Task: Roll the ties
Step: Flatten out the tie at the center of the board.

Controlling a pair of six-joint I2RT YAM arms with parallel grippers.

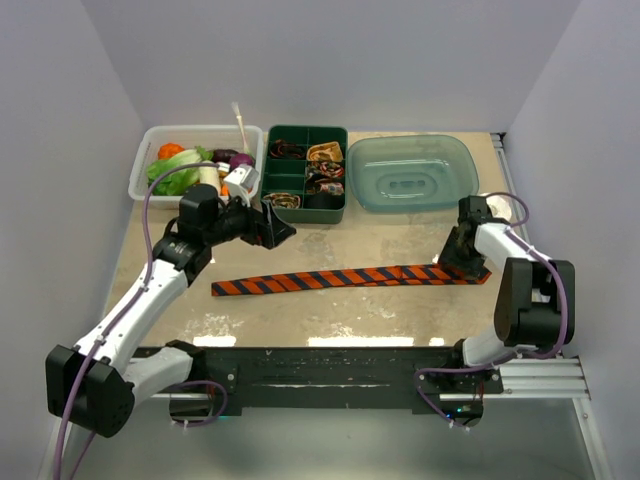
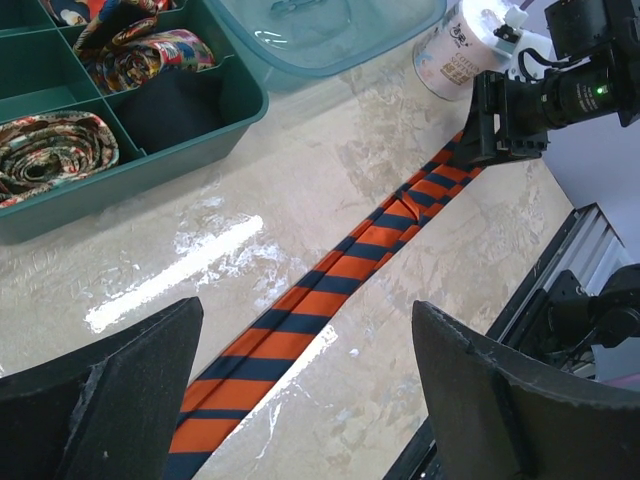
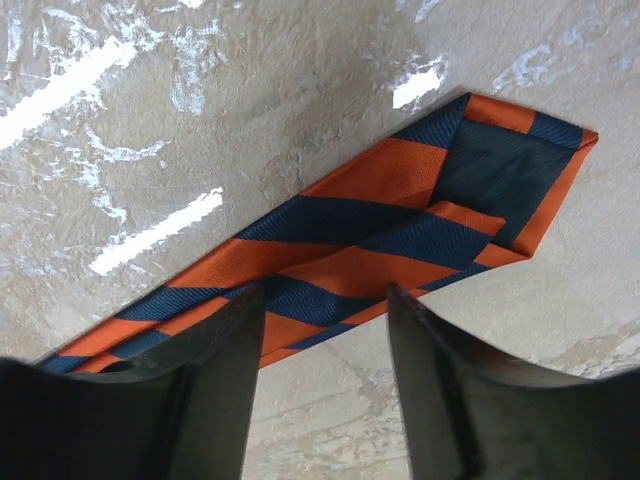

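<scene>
An orange-and-dark-blue striped tie [image 1: 340, 278] lies flat across the table, its folded end to the left. Its narrow end [image 3: 500, 170] lies on its wide end at the right. My right gripper [image 3: 325, 300] is open and low over that end, its fingertips straddling the near edge of the tie without pinching it. From above, this gripper [image 1: 462, 262] covers the tie's right end. My left gripper [image 2: 310, 350] is wide open above the tie [image 2: 330, 290], holding nothing. It hovers near the organizer [image 1: 276, 232]. Rolled ties [image 1: 325, 152] sit coiled in the organizer's compartments.
A green compartment organizer [image 1: 305, 218] stands at the back centre. A clear bin of toy vegetables [image 1: 140, 180] is to its left and a teal basin [image 1: 412, 172] to its right. A white paper roll [image 2: 455, 45] stands by the right arm.
</scene>
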